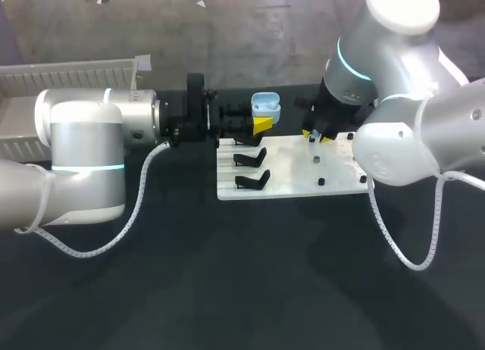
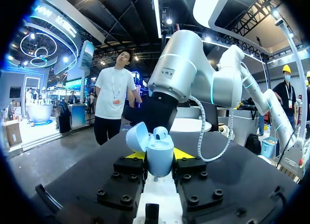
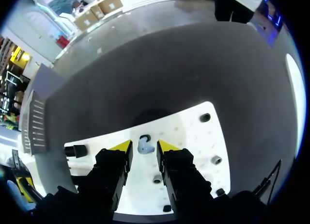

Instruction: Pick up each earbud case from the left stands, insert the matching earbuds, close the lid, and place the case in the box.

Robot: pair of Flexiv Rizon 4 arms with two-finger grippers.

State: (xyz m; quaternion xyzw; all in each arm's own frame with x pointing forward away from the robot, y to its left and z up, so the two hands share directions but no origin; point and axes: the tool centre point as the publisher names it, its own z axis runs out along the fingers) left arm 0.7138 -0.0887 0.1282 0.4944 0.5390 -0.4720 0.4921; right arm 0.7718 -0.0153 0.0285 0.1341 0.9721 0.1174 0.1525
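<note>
The step in hand is fetching an earbud for a case that is already lifted and opened. The left claw [image 2: 160, 155] is clamped on the pale blue earbud case [image 1: 265, 104], its yellow tips pressing the body from both sides, and holds it upright above the far edge of the white board [image 1: 292, 189] with the lid [image 2: 137, 136] swung back. A rounded shape sits in the mouth of the case; it may be one earbud already seated, though the left wrist view is too crowded to be sure. The right claw [image 3: 144, 149] is down over the right half of the board, its fingers parted a little and straddling a small pale earbud [image 3: 145, 147] that lies on the board just beside a black peg [image 3: 144, 137]; the tips do not appear to grip it yet. Two black stands [image 1: 251, 182] on the board's left side are bare. Next, as I judge it, the right claw must close gently on the earbud, lift it straight up, carry it across to the open case and lower it into the free socket, with the left claw keeping the case steady over the dark worktop [image 1: 227, 282]
</note>
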